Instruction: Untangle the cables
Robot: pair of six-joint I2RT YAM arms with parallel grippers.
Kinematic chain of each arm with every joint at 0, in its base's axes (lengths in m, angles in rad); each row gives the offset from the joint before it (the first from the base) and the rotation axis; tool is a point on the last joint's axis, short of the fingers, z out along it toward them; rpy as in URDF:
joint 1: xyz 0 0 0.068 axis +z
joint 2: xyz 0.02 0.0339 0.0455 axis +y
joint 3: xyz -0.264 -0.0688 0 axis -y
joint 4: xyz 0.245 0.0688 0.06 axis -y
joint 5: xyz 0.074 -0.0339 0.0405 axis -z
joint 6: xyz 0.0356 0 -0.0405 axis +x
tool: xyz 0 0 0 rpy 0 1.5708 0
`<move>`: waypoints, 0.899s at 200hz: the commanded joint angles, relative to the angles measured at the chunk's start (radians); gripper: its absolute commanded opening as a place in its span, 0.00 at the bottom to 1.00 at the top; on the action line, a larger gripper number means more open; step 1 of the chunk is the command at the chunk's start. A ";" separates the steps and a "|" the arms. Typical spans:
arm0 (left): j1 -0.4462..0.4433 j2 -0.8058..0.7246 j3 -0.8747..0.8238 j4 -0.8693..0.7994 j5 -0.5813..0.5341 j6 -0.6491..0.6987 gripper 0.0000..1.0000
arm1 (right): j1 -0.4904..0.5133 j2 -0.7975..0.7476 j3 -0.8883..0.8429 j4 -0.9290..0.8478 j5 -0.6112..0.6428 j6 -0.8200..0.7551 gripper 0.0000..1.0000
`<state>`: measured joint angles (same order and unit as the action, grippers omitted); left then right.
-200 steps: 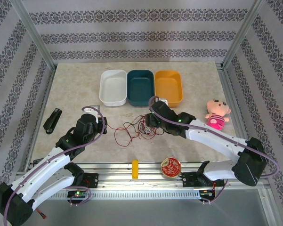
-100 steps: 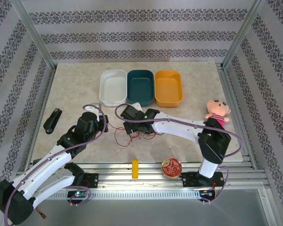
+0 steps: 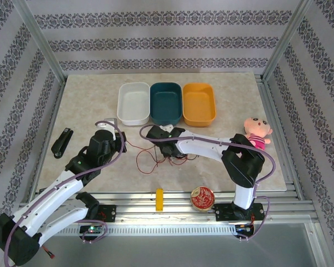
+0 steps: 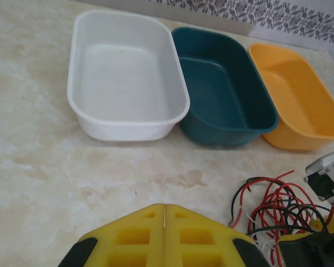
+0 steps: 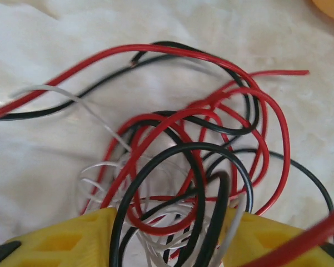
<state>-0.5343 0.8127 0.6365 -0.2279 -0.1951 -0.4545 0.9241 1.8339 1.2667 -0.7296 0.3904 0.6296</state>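
Since the cables (image 4: 273, 201) lie as one red, black & white knot on the tabletop (image 3: 83, 105), just in front of the three tubs (image 4: 128, 105) and between the two arms, the step in hand looks like picking one strand to pull free. Right claw (image 5: 167, 233) sits right over the knot w/ its pads apart, several loops lying loose in the gap, nothing pinched as far as the wrist view shows. Left claw (image 4: 164, 211) is closed, pads together, just left of the knot; from the top a red strand runs toward it, but whether it's nipped can't be told. To do this well, the right claw should prob. close on a single outer loop, not the whole bunch, since grabbing a handful only lifts the knot as one lump. Best pick is a strand w/ a free end, e.g. the red one ending at the far edge of the wrist view. Then pull slow & sideways, away from the left claw, keeping low over the tabletop so loops slide out instead of cinching tight.
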 commanded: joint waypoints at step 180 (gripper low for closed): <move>0.031 -0.073 0.356 -0.016 -0.301 0.366 0.00 | -0.051 -0.064 -0.099 0.052 -0.061 0.052 0.25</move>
<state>-0.5148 0.7460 0.9413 -0.2844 -0.4404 -0.1757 0.8787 1.7988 1.1812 -0.6785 0.3340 0.6605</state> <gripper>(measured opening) 0.041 0.247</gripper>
